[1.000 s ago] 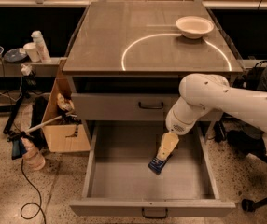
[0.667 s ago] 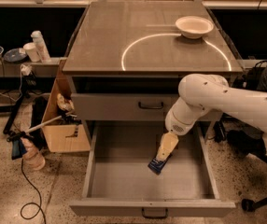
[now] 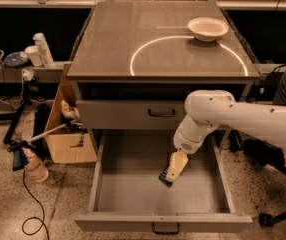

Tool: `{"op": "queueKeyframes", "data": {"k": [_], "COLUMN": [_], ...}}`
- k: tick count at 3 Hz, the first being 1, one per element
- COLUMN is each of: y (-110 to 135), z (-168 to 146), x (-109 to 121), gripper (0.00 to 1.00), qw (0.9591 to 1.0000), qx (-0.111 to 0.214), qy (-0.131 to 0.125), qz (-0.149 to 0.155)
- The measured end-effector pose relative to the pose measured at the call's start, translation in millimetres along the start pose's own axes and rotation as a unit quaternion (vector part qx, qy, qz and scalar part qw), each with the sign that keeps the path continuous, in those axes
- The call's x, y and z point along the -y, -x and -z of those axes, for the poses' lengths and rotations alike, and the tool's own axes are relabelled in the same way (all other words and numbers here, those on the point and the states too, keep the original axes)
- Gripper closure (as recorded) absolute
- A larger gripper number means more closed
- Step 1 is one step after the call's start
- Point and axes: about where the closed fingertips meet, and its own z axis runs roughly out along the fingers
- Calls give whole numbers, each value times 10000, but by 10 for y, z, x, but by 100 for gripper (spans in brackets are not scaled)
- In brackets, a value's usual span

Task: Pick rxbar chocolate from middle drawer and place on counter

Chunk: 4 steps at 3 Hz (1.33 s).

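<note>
While the white arm is reaching down from the right into the open middle drawer, the tool is hanging just over the drawer floor, right of its middle, and pointing down and slightly left. The rxbar chocolate is sitting at the very tip of the tool, touching it on the lower left, a small dark shape against the grey floor. Its long axis seems to be running on a slant, roughly in line with the tool, with both ends lying flat. So little of the wrapper is showing that this is only a guess.

Whether the tool is clamping the bar or merely meeting it, I cannot tell, because the tool's pale body is covering the contact. The coming move is turning on that contact. Once the bar is held, the path is leading up past the closed upper drawer front to the tabletop, which is lying above and behind. The tabletop is carrying a white bowl at its far right, on a thin white arc. The arm's far end is being cut off by the right edge, and the wrapper's lettering is not legible.
</note>
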Motion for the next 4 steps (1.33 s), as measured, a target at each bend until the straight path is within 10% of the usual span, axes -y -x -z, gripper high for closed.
{"op": "queueKeyframes", "data": {"k": [4], "y": [-69], "z": [-491], "x": [-5], "gripper": [0], "qw": [9986], "qx": [-117], "qy": [-511], "qz": [-121]}}
